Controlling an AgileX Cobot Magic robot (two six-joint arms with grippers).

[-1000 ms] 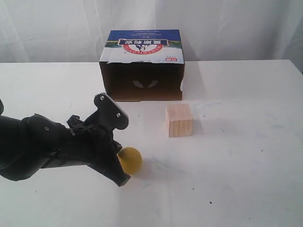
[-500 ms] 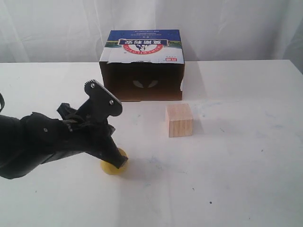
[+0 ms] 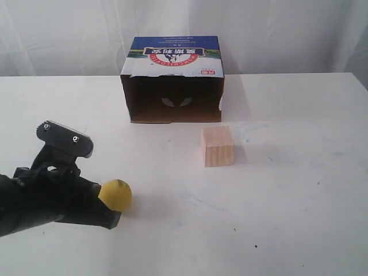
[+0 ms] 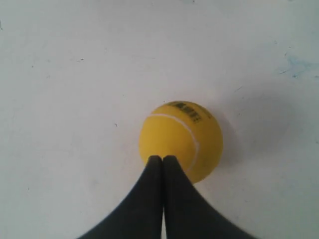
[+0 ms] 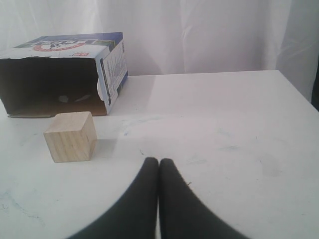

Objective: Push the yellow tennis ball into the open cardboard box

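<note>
The yellow tennis ball [image 3: 115,194] is seen resting on the white table [image 3: 287,207], toward the near left of the exterior view. It is well apart from the open cardboard box [image 3: 172,80], which is set at the far middle of the table before a white curtain [image 3: 69,34]. The box's dark open side is turned toward the camera, and its blue printed top with a red-and-white logo is shown above it. A pale wooden cube [image 3: 218,146] is placed near the box's right front corner, apart from both the box and the ball.

The left gripper [image 4: 162,159] is brought low over the table, its two black fingers pressed together with no gap between them. Nothing is held in it. In the left wrist view the closed fingertips are met by the ball's surface, just below its pale curved seam and a line of dark print.

The right gripper [image 5: 158,162] is likewise closed tight, fingers pressed flat together and empty, above bare table. The cube and the box are seen beyond it.
</note>
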